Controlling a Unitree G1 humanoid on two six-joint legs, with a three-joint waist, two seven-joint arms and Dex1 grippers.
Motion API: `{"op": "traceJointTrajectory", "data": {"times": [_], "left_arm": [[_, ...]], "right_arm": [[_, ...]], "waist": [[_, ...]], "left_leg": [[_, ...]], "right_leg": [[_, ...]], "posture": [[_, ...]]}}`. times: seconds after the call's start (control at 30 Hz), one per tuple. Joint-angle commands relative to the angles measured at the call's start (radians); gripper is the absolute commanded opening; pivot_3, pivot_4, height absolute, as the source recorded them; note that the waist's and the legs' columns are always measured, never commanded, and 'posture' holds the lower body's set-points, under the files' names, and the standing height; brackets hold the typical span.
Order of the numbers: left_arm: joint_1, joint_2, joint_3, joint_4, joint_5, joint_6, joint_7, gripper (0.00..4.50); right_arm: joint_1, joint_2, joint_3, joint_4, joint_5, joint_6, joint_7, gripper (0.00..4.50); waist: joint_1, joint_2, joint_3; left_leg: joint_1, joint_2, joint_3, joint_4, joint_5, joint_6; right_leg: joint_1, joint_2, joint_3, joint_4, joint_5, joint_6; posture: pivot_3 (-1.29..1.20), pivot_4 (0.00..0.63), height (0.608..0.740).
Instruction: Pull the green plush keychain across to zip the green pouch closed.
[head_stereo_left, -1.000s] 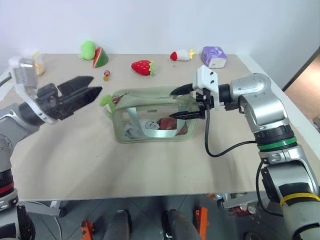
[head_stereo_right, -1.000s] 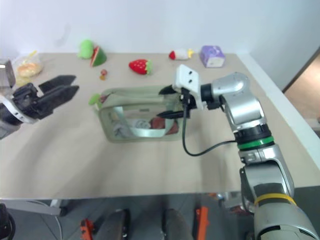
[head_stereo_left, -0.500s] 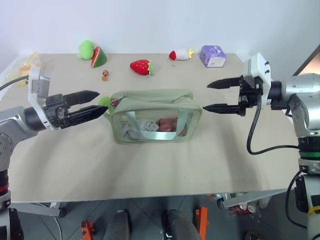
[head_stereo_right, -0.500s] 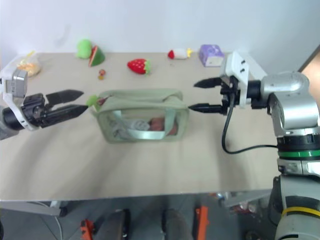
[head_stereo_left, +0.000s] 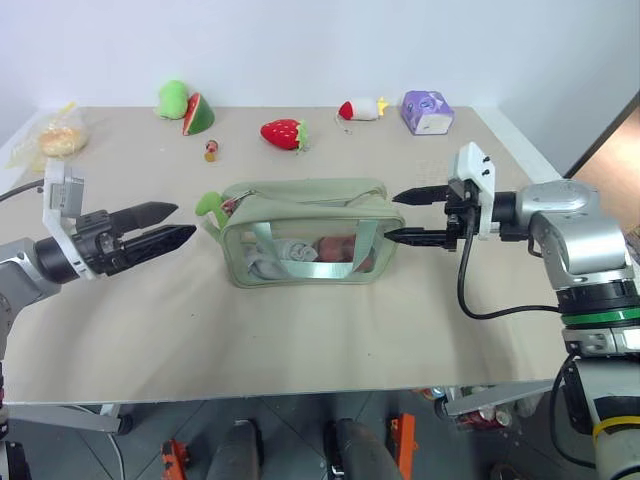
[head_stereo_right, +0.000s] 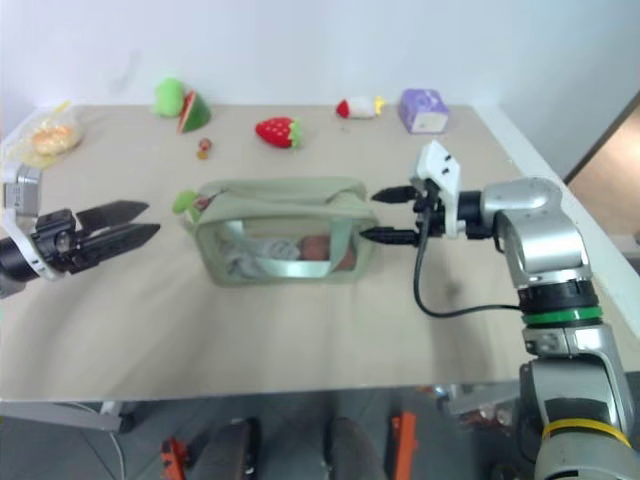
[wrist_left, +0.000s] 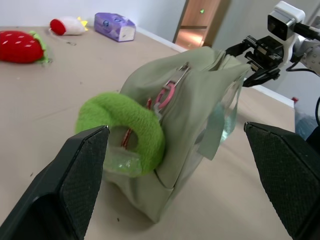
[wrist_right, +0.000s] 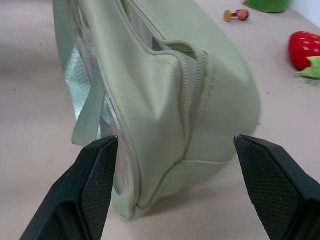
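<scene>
The green pouch (head_stereo_left: 305, 232) lies mid-table with its clear side panel facing me. A gap shows along its top zipper in the right wrist view. The green plush keychain (head_stereo_left: 210, 205) curls off the pouch's left end, hooked to the zipper pull (wrist_left: 165, 95). My left gripper (head_stereo_left: 185, 220) is open, level, a short way left of the keychain (wrist_left: 125, 125) and not touching it. My right gripper (head_stereo_left: 391, 217) is open at the pouch's right end (wrist_right: 190, 100), one finger nearer me and one farther, empty.
Along the table's far side sit a green plush fruit with a watermelon slice (head_stereo_left: 185, 105), a small figure (head_stereo_left: 212, 151), a plush strawberry (head_stereo_left: 284, 133), a small red-and-white plush (head_stereo_left: 360, 109) and a purple carton (head_stereo_left: 427, 112). A snack bag (head_stereo_left: 55, 140) lies far left.
My left gripper sank and drew back left of the keychain. My right gripper came off the pouch's top, swung out right, then returned to its right end. The pouch's top has settled flatter.
</scene>
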Motion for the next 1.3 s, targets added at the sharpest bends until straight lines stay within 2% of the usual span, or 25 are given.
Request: {"op": "traceJointTrajectory", "data": {"times": [0.03,0.33,0.67,0.77,1.3], "left_arm": [[0.009,-0.007,0.046,-0.029,-0.010,-0.014,0.015,4.50],[0.017,-0.037,0.035,-0.032,-0.004,-0.020,0.037,4.50],[-0.098,-0.096,-0.001,0.190,0.117,-0.095,0.121,4.50],[-0.147,-0.115,-0.052,0.260,0.173,-0.114,0.124,4.50],[-0.245,-0.174,-0.147,0.355,0.233,-0.073,0.079,4.50]], "right_arm": [[-0.033,-0.002,-0.007,0.003,-0.004,-0.014,0.006,3.30],[-0.022,0.000,-0.017,-0.011,0.006,-0.004,0.026,0.13],[-0.006,0.000,-0.019,-0.023,-0.015,-0.006,-0.017,0.05],[-0.003,0.002,-0.017,-0.031,-0.014,-0.003,-0.021,0.05],[0.044,-0.012,-0.033,-0.090,-0.004,0.013,-0.053,0.05]], "waist": [[0.000,0.000,0.000],[0.001,0.000,0.000],[0.006,0.000,0.000],[0.007,0.000,0.000],[0.007,0.000,0.000]], "left_leg": [[0.000,0.000,0.000,0.000,0.000,0.000],[0.000,0.000,0.000,0.000,0.000,0.000],[0.001,0.000,0.000,0.001,0.000,0.000],[0.000,0.000,0.000,0.001,0.000,0.000],[0.001,0.000,0.000,0.001,0.000,0.000]], "right_leg": [[0.000,0.000,0.000,0.000,0.000,0.000],[0.000,0.000,0.000,0.000,0.000,0.000],[0.000,0.001,0.000,0.000,0.001,0.000],[0.000,0.001,0.001,0.000,0.001,0.001],[0.001,0.001,0.001,0.000,0.005,0.005]], "posture": [[0.00,0.150,0.740],[0.00,0.150,0.740],[0.00,0.150,0.740],[0.00,0.150,0.740],[0.00,0.150,0.740]]}}
